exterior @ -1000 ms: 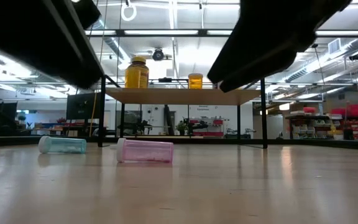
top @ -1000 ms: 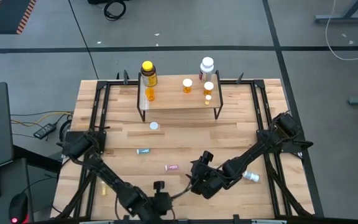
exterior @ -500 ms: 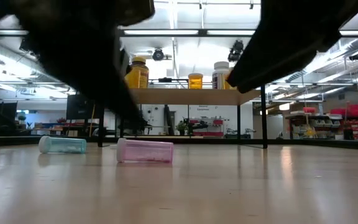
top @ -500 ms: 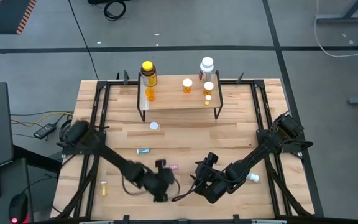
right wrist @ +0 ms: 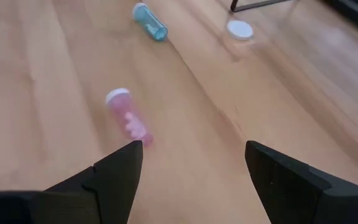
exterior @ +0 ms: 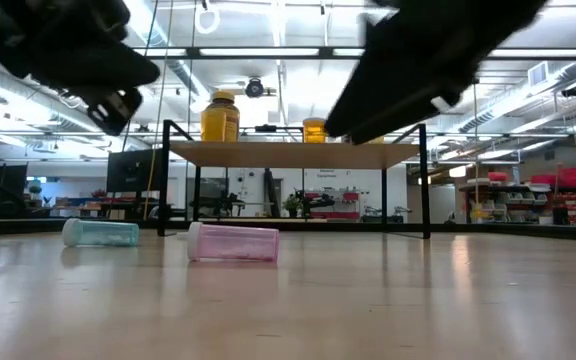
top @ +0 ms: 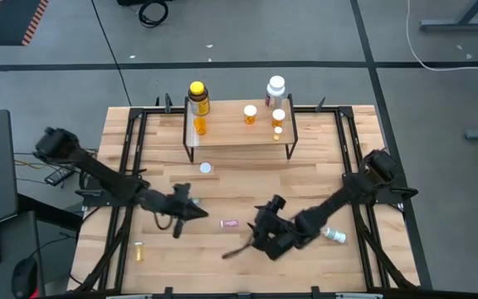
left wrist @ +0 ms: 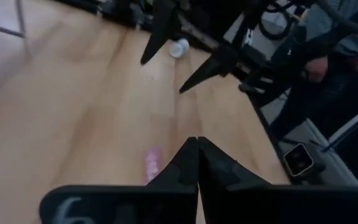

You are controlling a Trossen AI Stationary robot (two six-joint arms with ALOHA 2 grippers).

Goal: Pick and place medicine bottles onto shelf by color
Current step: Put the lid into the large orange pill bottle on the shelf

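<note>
So the left hand (top: 191,205) sits left of centre in the overhead shot, fingers pinched together with nothing in them, right over the small teal vial (exterior: 100,233) lying on its side on the wooden surface (top: 322,178). The right hand (top: 260,228) is lower middle, fingers spread wide and empty, pointing at the little pink vial (top: 230,223) lying just left of it. Up top, the low wooden-plank shelf on black legs (top: 231,133) carries the big yellow bottle (top: 197,97) at its left end, the big white bottle (top: 276,90) toward the right, and orange white-capped vials (top: 250,114) between. A loose white cap (top: 206,168) lies below the shelf, a tiny yellow vial (top: 139,251) lower left, a white bottle (top: 334,235) lower right.
</note>
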